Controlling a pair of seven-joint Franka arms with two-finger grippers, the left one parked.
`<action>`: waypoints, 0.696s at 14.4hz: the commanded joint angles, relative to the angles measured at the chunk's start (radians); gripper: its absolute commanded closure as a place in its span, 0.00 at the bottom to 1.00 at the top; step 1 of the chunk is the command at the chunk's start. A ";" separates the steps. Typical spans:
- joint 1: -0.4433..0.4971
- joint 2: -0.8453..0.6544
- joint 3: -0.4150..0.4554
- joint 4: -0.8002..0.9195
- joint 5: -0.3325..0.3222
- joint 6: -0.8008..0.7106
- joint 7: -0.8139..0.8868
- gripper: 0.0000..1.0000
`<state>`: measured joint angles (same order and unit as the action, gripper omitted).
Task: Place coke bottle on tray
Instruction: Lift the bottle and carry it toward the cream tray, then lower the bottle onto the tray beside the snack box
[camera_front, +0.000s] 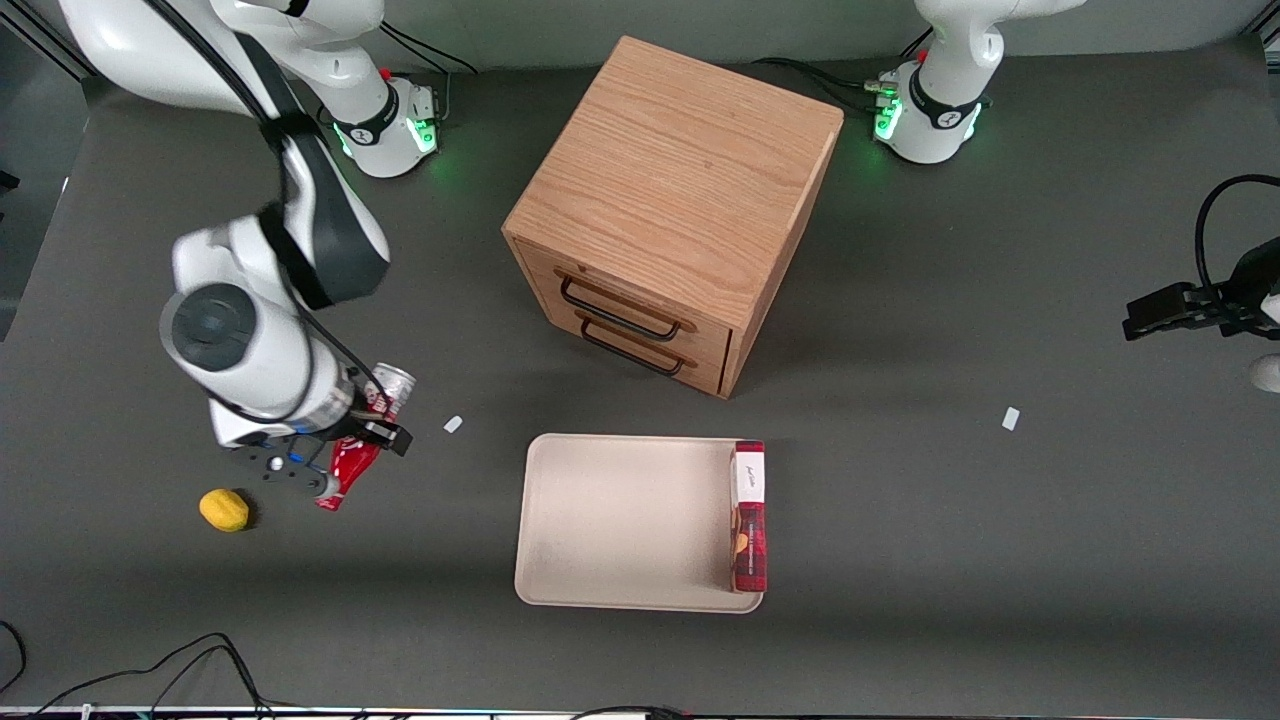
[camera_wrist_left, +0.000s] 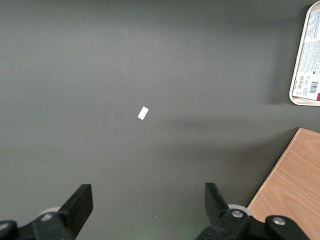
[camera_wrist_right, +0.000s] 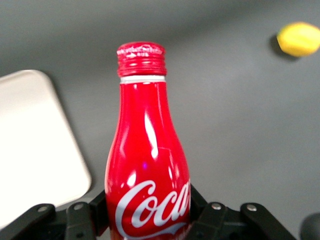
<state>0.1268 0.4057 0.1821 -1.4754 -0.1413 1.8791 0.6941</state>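
Note:
The coke bottle (camera_front: 350, 462) is a slim red bottle with white lettering, a red cap and a silvery base. My right gripper (camera_front: 358, 440) is shut on its body and holds it tilted, cap end nearer the front camera, toward the working arm's end of the table. The right wrist view shows the bottle (camera_wrist_right: 147, 165) with the gripper (camera_wrist_right: 148, 212) clamped on both sides of its lettering. The beige tray (camera_front: 620, 520) lies flat in front of the cabinet, apart from the bottle, and its corner shows in the right wrist view (camera_wrist_right: 35, 140).
A red-and-white box (camera_front: 749, 515) lies on the tray's edge toward the parked arm. A wooden drawer cabinet (camera_front: 670, 210) stands mid-table. A yellow lemon (camera_front: 224, 509) lies near the gripper, also in the wrist view (camera_wrist_right: 299, 38). Small white tape bits (camera_front: 453, 424) lie on the mat.

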 joint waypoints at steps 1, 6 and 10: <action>0.025 0.108 0.000 0.264 0.075 -0.100 -0.178 1.00; 0.030 0.373 0.154 0.520 0.081 -0.002 -0.251 1.00; 0.057 0.566 0.155 0.517 0.081 0.233 -0.232 1.00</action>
<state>0.1734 0.8484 0.3264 -1.0522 -0.0781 2.0481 0.4727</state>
